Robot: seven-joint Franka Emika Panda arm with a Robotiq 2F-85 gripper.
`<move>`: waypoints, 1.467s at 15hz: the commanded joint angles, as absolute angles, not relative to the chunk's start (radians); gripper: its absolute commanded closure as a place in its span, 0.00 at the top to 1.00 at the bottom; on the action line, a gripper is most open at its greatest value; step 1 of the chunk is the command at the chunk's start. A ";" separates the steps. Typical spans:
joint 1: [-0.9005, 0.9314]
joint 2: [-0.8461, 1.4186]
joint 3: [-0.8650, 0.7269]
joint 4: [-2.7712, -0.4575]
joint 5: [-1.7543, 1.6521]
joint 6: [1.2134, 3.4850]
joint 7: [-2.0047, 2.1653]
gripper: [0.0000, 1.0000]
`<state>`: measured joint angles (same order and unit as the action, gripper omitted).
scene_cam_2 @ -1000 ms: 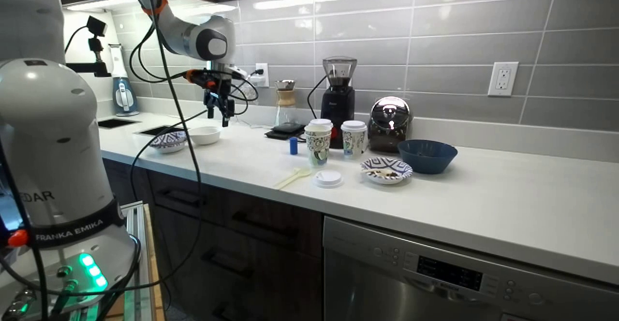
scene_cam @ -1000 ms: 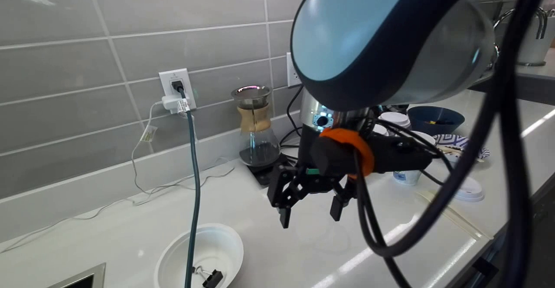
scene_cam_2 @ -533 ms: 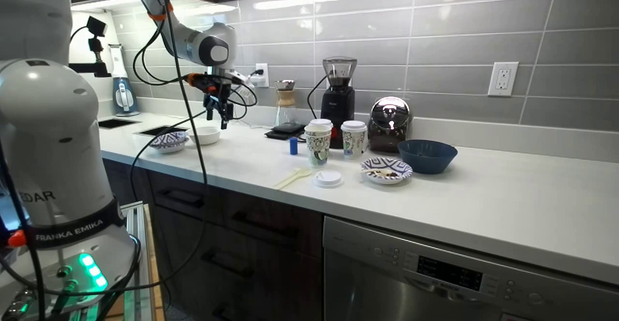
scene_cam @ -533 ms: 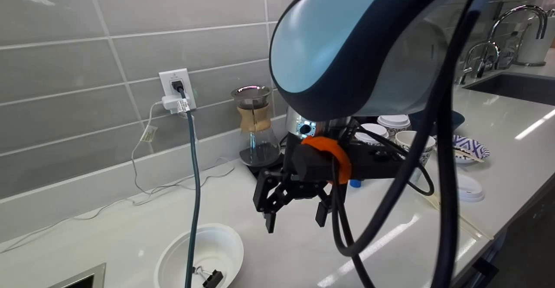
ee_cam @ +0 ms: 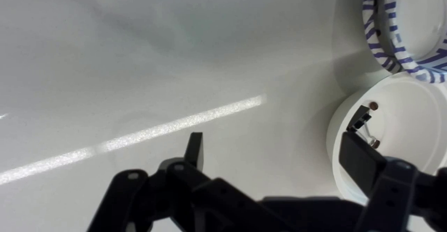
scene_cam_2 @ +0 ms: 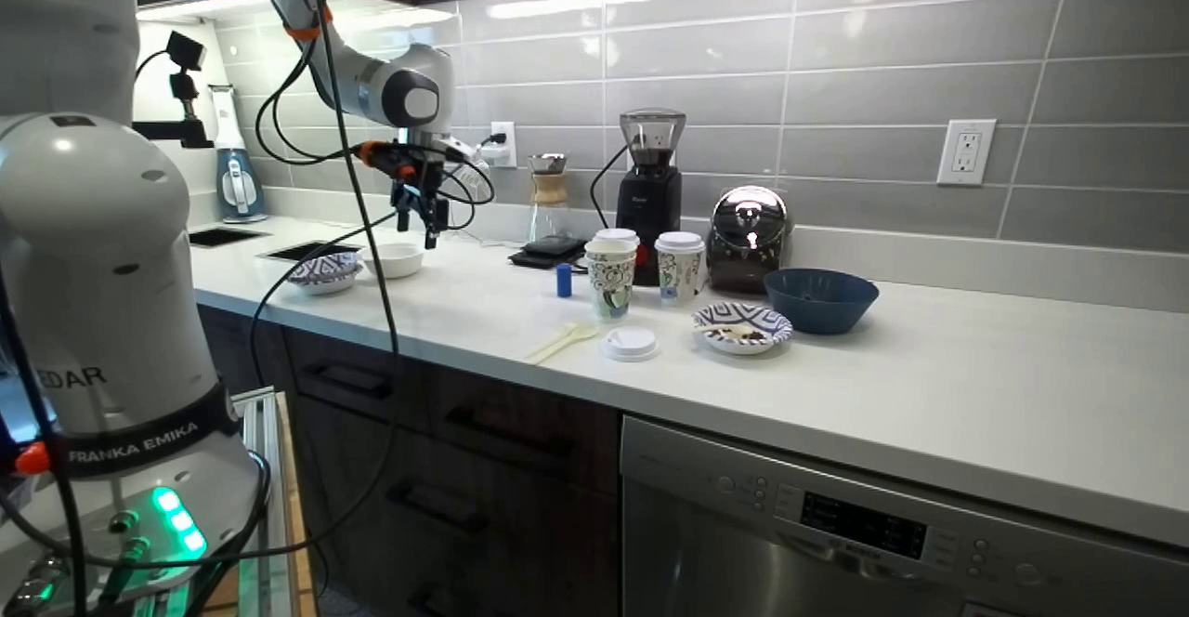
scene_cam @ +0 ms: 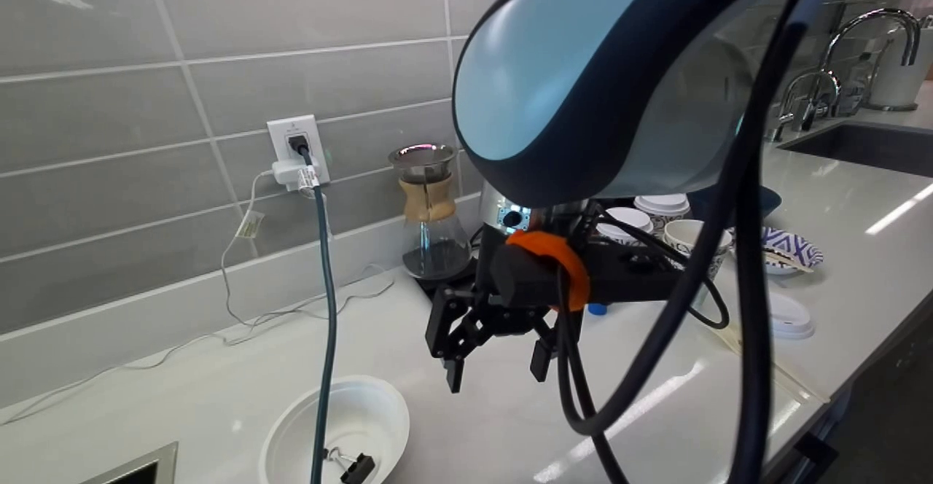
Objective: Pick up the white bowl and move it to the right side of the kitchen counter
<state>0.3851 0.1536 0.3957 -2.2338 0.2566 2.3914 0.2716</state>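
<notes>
White bowl (ee_cam: 410, 123), a binder clip (scene_cam: 357, 469) inside, sits toward the left of the desk (scene_cam_2: 1003, 385), the empty hand (scene_cam: 497, 377) spread wide above and off to one side; a sound grip would likely mean straddling the rim clear of the clip, then lifting level. Patterned bowls (ee_cam: 391, 15) crowd it, touching or overlapping, hard to tell, while paper cups (scene_cam_2: 610, 282) and a dark blue bowl (scene_cam_2: 822, 310) dot the likely route right

3 paper cups (scene_cam_2: 611, 286), black grinder (scene_cam_2: 650, 195), glass carafe (scene_cam: 430, 211), dark blue bowl (scene_cam_2: 821, 308) beside patterned bowl (scene_cam_2: 743, 347)
</notes>
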 commanded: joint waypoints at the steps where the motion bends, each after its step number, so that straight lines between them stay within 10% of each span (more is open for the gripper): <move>1: 0.416 0.214 0.394 -2.205 0.232 2.427 0.314 1.00; 14: 0.478 0.421 0.433 -2.110 0.311 2.646 0.299 0.96; 22: 0.494 0.485 0.432 -2.076 0.307 2.727 0.316 0.29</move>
<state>0.4816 0.4549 0.4323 -2.1025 0.2843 2.6927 0.3042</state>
